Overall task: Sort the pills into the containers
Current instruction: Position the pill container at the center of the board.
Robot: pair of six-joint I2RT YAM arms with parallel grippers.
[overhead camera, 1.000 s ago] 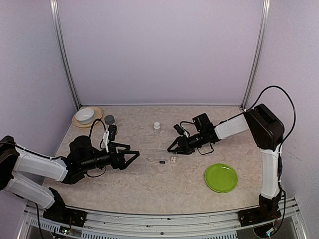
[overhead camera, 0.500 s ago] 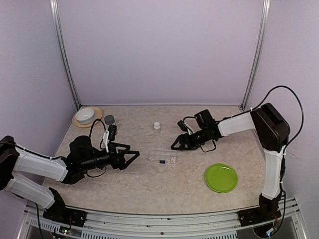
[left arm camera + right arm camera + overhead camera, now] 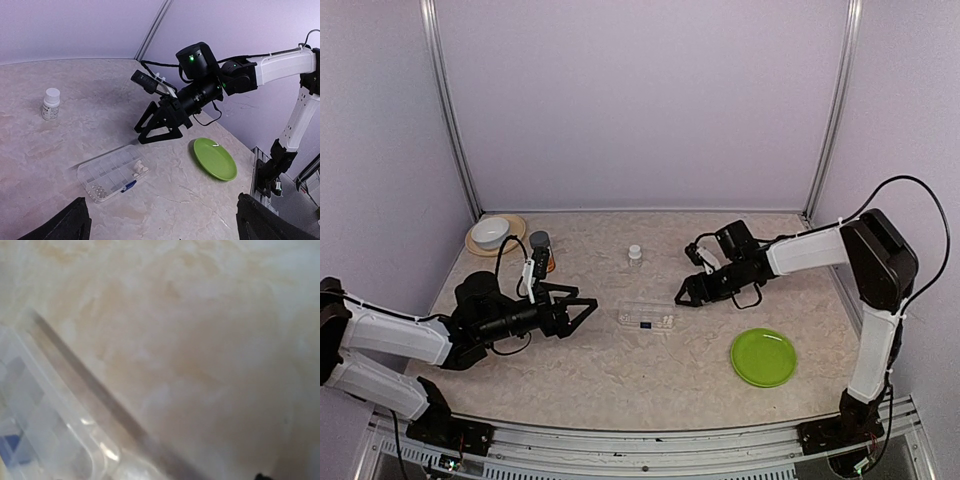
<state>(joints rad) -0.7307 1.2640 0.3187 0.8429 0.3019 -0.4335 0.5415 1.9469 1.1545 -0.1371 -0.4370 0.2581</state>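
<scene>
Pills (image 3: 140, 169), tiny whitish pieces, lie in end compartments of the small flat clear plastic divided box (image 3: 102, 172), which sits mid-table on the marbled beige table (image 3: 620, 390), well in from every edge. The black two-fingered right gripper (image 3: 141, 136) hovers near the box's end that faces the table's right edge, clear of it, jaws spread wide and holding nothing. The left gripper (image 3: 588, 315) hangs off the opposite end, toward the left edge, jaws fully apart and likewise empty. This looks like a gap between picks. The next move calls for bringing the right gripper to the box's right end, then a low, fine pinch on so small a piece.
</scene>
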